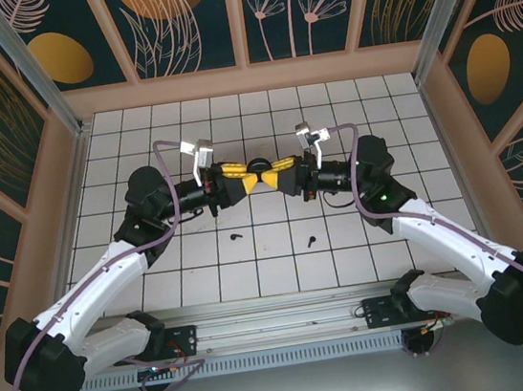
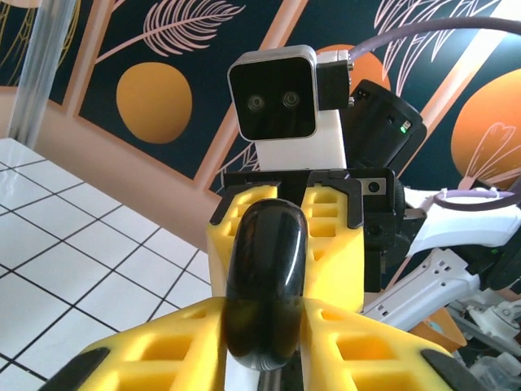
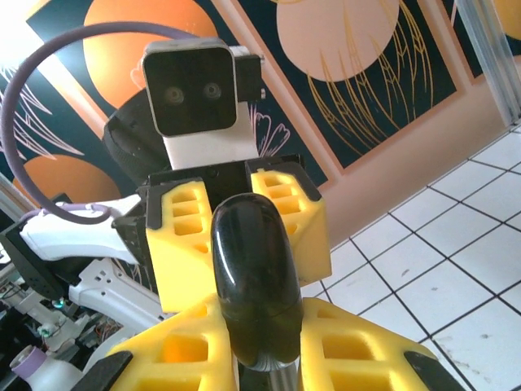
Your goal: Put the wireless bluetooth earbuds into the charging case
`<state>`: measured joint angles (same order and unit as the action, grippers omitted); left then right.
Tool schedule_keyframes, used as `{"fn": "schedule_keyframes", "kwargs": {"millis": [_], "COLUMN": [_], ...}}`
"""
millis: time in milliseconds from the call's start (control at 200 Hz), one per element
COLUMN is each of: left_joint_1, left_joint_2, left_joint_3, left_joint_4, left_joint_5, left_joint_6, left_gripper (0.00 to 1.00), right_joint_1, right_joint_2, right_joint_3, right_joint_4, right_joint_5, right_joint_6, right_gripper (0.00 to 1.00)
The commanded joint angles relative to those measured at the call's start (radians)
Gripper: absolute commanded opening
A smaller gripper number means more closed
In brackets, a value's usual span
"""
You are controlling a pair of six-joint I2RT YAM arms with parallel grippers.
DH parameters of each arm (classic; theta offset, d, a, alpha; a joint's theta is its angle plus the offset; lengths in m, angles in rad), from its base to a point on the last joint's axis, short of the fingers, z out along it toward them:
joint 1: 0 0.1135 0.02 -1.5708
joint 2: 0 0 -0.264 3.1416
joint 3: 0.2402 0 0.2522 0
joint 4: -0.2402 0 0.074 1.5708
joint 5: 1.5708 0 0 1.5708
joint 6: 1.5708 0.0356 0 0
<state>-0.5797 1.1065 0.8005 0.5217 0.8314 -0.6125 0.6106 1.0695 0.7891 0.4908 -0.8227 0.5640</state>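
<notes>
A glossy black oval charging case (image 1: 259, 170) hangs above the middle of the tiled table, its lid down, pinched from both sides. My left gripper (image 1: 237, 174) is shut on its left end and my right gripper (image 1: 282, 168) on its right end. In the left wrist view the case (image 2: 265, 277) stands between my yellow fingers (image 2: 155, 354), with the other gripper's fingers behind it. The right wrist view shows the case (image 3: 256, 273) the same way. Two black earbuds (image 1: 236, 235) (image 1: 310, 241) lie on the tiles in front.
The white tiled table (image 1: 281, 270) is walled by wooden panels with leaf patterns (image 1: 246, 80). A metal rail (image 1: 276, 304) runs along the near edge by the arm bases.
</notes>
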Motion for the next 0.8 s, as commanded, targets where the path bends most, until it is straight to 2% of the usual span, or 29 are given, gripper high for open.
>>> {"fn": "schedule_keyframes", "kwargs": {"millis": [0, 290, 345, 430, 500, 796], "left_joint_1": [-0.003, -0.003, -0.003, -0.003, -0.003, -0.003], "left_joint_2": [-0.009, -0.064, -0.068, -0.076, -0.091, -0.120], "left_joint_3": [-0.009, -0.037, -0.037, -0.029, -0.029, -0.014], "left_joint_4": [0.069, 0.037, 0.033, -0.014, -0.056, -0.215], "left_joint_5": [0.039, 0.013, 0.018, 0.010, -0.006, -0.016], "left_joint_6": [-0.009, 0.030, 0.032, 0.059, 0.093, 0.175], "left_gripper": [0.21, 0.10, 0.08, 0.07, 0.07, 0.06], "right_joint_1": [0.007, 0.043, 0.057, 0.066, 0.066, 0.065], "right_joint_2": [-0.017, 0.000, 0.002, -0.007, -0.026, -0.003], "right_joint_3": [-0.008, 0.007, 0.016, 0.024, 0.029, 0.110], "right_joint_4": [0.060, 0.026, -0.004, -0.034, -0.053, -0.199], "right_joint_5": [0.000, 0.014, 0.027, 0.053, 0.072, 0.112], "right_joint_6": [0.015, -0.019, -0.037, -0.054, -0.070, -0.138], "right_gripper": [0.04, 0.08, 0.14, 0.31, 0.38, 0.40]}}
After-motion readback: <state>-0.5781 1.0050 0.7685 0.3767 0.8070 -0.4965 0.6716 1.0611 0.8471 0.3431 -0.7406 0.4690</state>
